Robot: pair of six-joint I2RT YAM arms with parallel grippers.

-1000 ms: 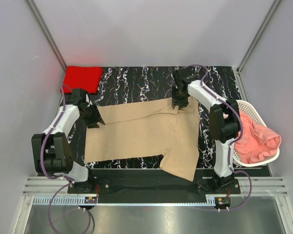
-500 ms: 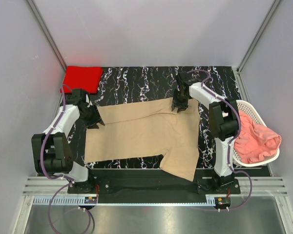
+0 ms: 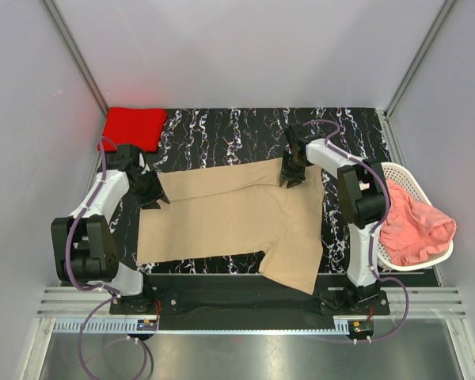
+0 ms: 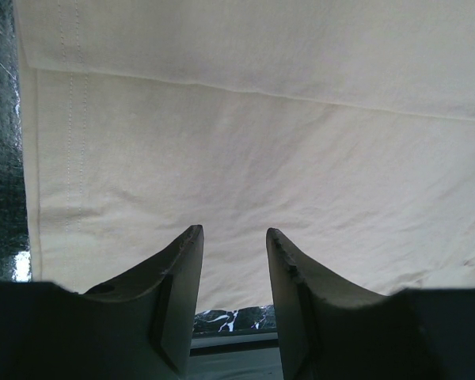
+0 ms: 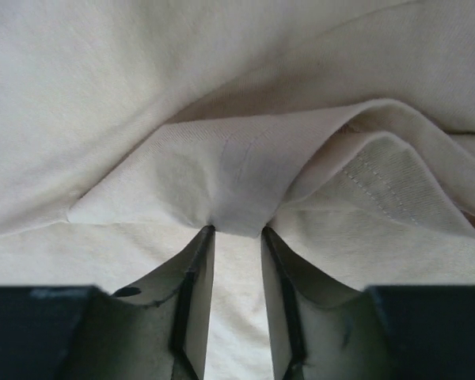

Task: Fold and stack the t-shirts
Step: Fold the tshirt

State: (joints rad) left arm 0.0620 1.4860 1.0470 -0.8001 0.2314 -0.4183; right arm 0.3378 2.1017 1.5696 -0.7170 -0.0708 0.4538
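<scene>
Right pincer [image 5: 235, 231] is nipping a raised fold of the tan t-shirt [image 3: 222, 214] between its fingertips, at the shirt's far edge toward the right side of the table [image 3: 222, 134]. Left pincer [image 4: 231, 231] is standing half apart at the hem by the left edge; whether it is gripping cloth, I cannot tell. That shirt is lying spread across the middle of the table, one sleeve reaching the near edge. A red t-shirt [image 3: 133, 127] is sitting folded at the far left corner, and a pink t-shirt [image 3: 416, 229] is slumping in the white basket [image 3: 400, 172] off the right edge. Being light and limp, the cloth is likely going to sag, so hem corners and shoulder seams are looking the surest holds.
</scene>
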